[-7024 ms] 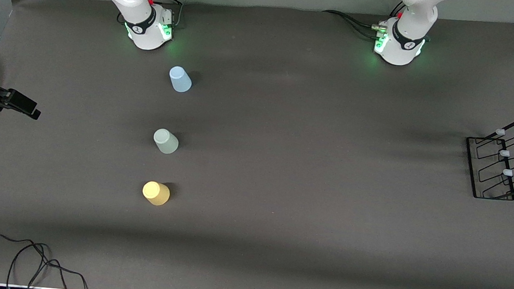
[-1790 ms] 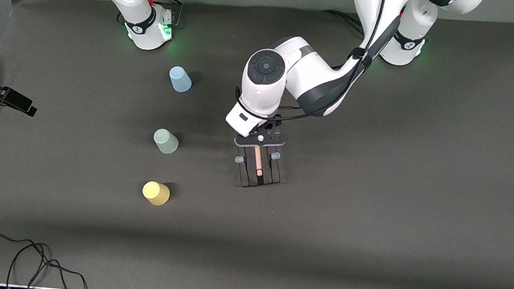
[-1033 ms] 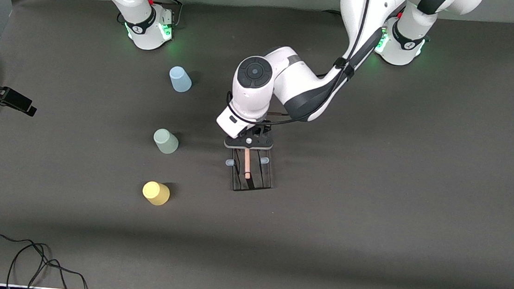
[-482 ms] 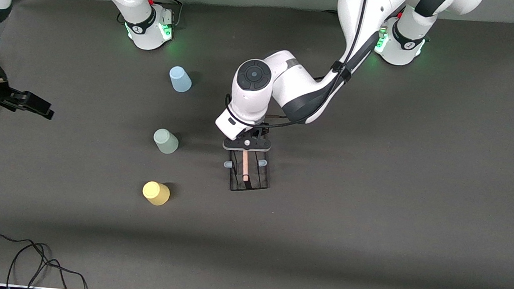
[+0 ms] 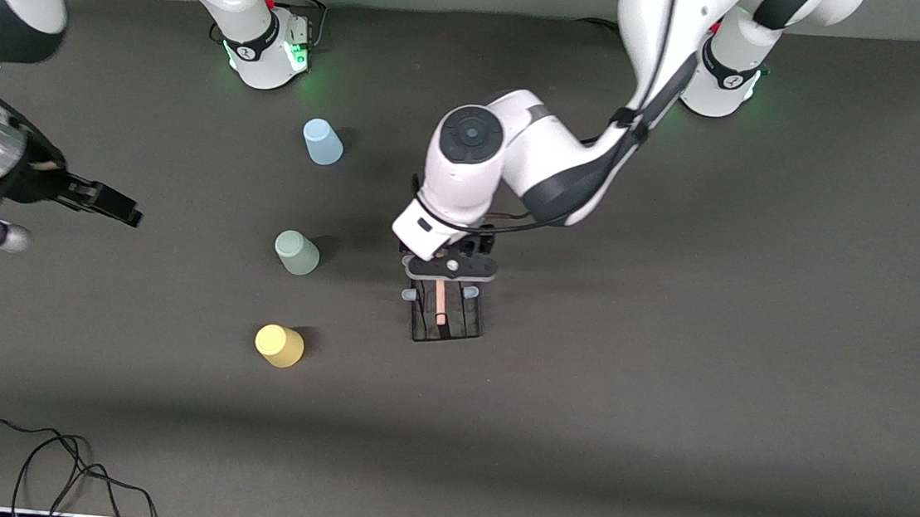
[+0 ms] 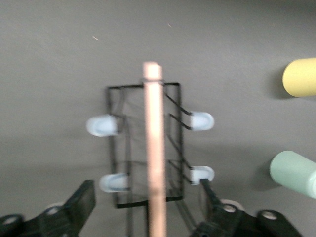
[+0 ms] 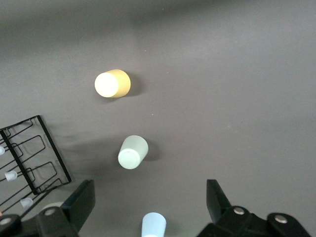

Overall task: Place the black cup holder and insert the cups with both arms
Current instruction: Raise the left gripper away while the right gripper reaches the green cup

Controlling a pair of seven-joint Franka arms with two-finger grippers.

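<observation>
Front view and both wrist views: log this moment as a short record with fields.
holder: black cup holder stands on the table mat mid-table, no cups on it
cups: blue cup, green cup, yellow cup in a row, toward the right arm's end
left gripper: over the holder's wooden handle, jaws open either side of it
right gripper: open, above the cups

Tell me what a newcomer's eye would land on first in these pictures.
First, the left arm bent over mid-table, its left gripper open astride the wooden handle of the black cup holder, which stands on the table. Next, three upturned cups in a row toward the right arm's end: light blue cup, pale green cup, and yellow cup nearest the front camera. The right gripper hangs open above them.
</observation>
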